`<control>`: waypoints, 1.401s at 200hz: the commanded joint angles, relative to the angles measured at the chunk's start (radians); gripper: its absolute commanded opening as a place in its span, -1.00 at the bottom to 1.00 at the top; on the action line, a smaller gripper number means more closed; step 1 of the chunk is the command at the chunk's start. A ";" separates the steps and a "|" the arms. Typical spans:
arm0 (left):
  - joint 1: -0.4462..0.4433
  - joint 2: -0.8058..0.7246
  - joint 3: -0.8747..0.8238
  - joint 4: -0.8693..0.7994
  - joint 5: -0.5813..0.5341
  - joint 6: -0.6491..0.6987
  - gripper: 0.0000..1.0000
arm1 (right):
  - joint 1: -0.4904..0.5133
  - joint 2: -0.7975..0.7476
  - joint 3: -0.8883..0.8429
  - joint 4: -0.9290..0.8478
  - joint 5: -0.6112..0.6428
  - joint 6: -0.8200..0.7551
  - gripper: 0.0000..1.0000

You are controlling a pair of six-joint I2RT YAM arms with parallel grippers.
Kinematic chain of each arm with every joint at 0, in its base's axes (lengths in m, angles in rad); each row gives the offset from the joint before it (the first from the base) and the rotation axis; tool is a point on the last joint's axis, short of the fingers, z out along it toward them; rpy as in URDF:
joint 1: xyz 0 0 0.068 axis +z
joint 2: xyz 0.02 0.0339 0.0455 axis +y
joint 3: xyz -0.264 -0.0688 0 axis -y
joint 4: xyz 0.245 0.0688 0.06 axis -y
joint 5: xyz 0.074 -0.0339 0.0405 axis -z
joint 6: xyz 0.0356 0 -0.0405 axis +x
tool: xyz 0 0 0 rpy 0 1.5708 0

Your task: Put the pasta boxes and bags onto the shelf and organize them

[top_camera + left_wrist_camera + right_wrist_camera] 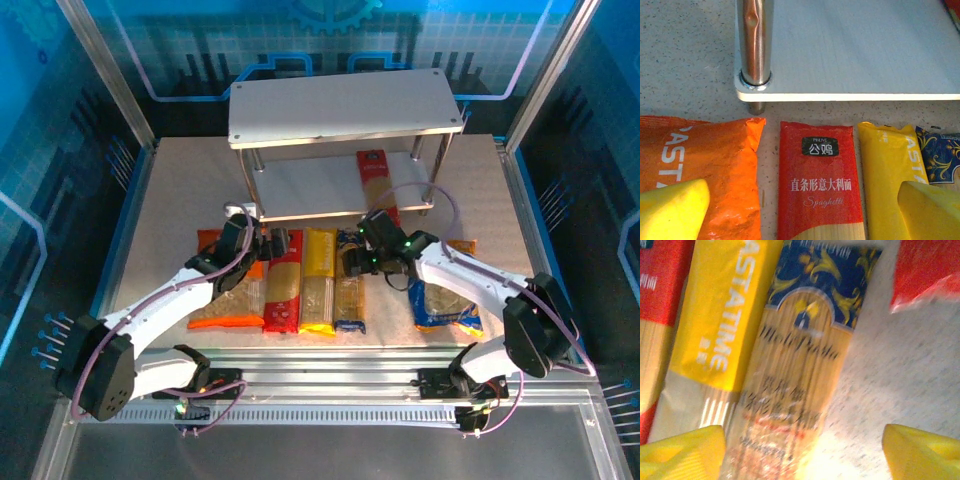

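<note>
One red pack (373,172) on the lower board of the shelf (345,108), second red pack (821,187), yellow pack (890,165) and dark blue pack (800,375) side by side on the table (170,220) between orange bag (715,160) and blue bag (445,312), left gripper (800,200) spread wide above them, right gripper (802,435) spread wide over the dark blue pack

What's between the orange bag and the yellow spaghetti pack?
A red spaghetti pack lies flat between the orange bag and the yellow pack; left wrist view shows it.
</note>
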 commanded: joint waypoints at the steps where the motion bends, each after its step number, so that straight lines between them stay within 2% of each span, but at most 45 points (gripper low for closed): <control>1: 0.004 -0.014 0.014 0.031 0.027 -0.029 0.98 | 0.049 0.000 -0.023 -0.001 -0.027 0.097 0.77; 79: 0.005 -0.137 -0.042 -0.025 0.031 -0.031 0.98 | 0.102 0.217 0.038 -0.005 -0.040 0.122 0.79; 185: 0.013 -0.188 -0.079 -0.033 0.026 -0.033 0.98 | 0.106 0.333 0.089 -0.041 -0.023 0.097 0.76; 247: 0.017 -0.208 -0.090 -0.034 0.027 -0.035 0.98 | 0.059 0.256 0.009 -0.102 0.024 0.082 0.71; 280: 0.019 -0.209 -0.091 -0.030 0.031 -0.041 0.99 | 0.060 0.279 0.025 -0.103 0.009 0.071 0.68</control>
